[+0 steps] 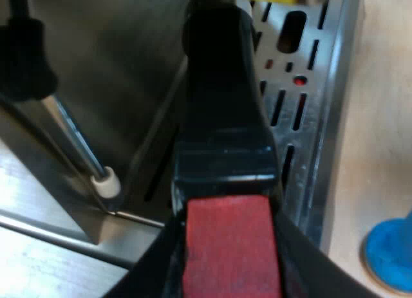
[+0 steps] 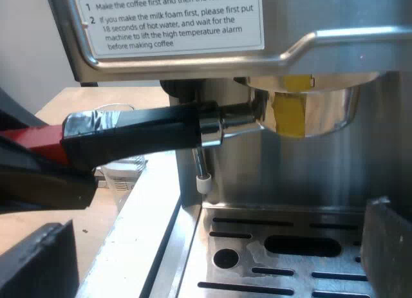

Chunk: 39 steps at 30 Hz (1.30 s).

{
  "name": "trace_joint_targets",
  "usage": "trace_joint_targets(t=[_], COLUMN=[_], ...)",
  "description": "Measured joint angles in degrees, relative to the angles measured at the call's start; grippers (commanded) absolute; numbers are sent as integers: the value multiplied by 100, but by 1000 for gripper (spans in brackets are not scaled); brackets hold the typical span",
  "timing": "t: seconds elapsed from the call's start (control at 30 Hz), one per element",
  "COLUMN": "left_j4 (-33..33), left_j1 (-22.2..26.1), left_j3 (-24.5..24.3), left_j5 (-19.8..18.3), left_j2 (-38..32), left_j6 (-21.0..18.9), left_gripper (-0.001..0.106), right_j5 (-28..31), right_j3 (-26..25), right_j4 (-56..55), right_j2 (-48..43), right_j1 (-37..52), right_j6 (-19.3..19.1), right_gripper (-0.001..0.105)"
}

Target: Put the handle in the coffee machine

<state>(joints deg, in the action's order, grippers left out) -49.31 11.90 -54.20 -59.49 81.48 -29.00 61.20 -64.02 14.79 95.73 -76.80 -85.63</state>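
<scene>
Holder (image 2: 193, 127) is up in the machine (image 2: 360, 169) head, its handle swung out sideways above the tray (image 2: 360, 262); probably not yet turned home. Left gripper (image 1: 225, 272) clamped on the red end, fingers (image 1: 154, 266) tight on both sides; right gripper (image 2: 212, 253) over the tray, fingers apart, nothing between. Holder looks heavy, rigid metal; the smooth handle may slip under twisting; holding it far out gives leverage. Count: one holder; one machine; one wand (image 2: 201, 166); one tamper (image 1: 389, 253); one glass (image 2: 125, 172); two grippers.
</scene>
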Motion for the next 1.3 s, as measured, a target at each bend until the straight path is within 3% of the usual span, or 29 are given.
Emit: trace_joint_targets(t=[0.27, 0.67, 1.07, 1.2, 1.3], left_j4=[164, 164, -569, -711, -767], left_j1=[0, 0, 0, 0, 0], left_j3=[0, -16, -421, -427, -483], left_j5=[-52, -52, 124, 32, -99], left_j2=[45, 45, 73, 111, 111], left_j6=[-354, -205, -191, -191, 69], left_gripper=[1, 1, 1, 1, 1], right_j5=[0, 0, 0, 0, 0], right_j3=[0, 0, 0, 0, 0], right_j4=[0, 0, 0, 0, 0], right_j2=[0, 0, 0, 0, 0], right_j1=[0, 0, 0, 0, 0], right_j6=[0, 0, 0, 0, 0], right_gripper=[90, 90, 90, 90, 90])
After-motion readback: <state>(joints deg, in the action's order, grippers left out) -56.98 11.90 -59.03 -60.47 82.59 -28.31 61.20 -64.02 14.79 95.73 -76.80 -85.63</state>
